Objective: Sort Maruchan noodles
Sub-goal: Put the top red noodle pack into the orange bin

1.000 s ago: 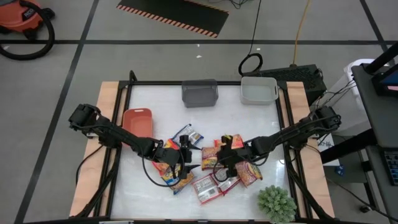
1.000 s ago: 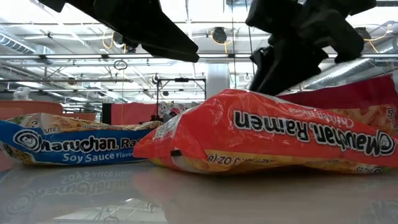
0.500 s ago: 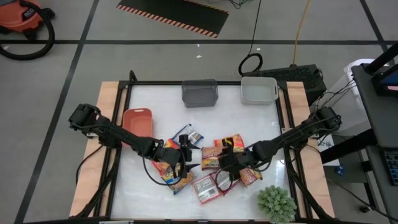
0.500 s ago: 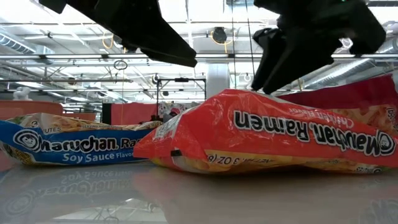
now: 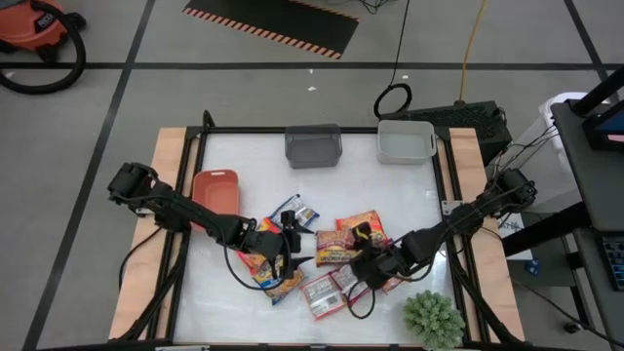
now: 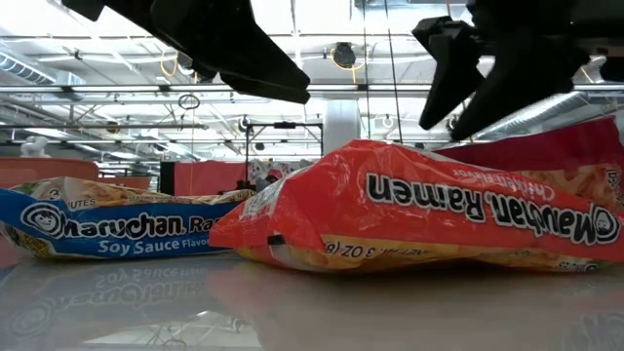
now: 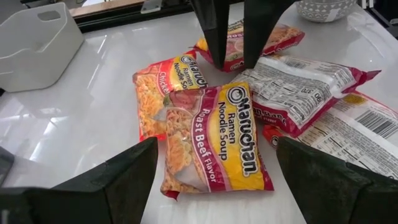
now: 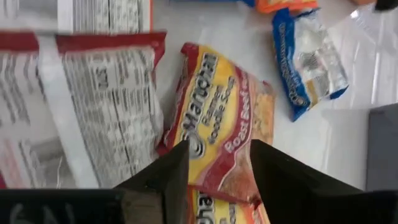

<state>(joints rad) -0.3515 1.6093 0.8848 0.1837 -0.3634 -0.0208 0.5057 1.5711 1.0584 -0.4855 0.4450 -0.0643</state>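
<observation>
Right gripper (image 5: 363, 271) hangs open over the packet pile (image 5: 331, 263); left gripper (image 5: 290, 247) open too, facing the Roast Beef packet (image 7: 211, 140); the high and low views show the red bin (image 5: 215, 189).

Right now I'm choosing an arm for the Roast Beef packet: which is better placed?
Right. The right gripper hangs open directly over the Roast Beef packet; the left gripper is open but beside it.

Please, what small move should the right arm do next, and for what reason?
Probably lower the right tool straight down and close on the Roast Beef packet. Its fingers are open and this packet lies flat between them, nothing on top, with a face-down packet right beside it.
</observation>
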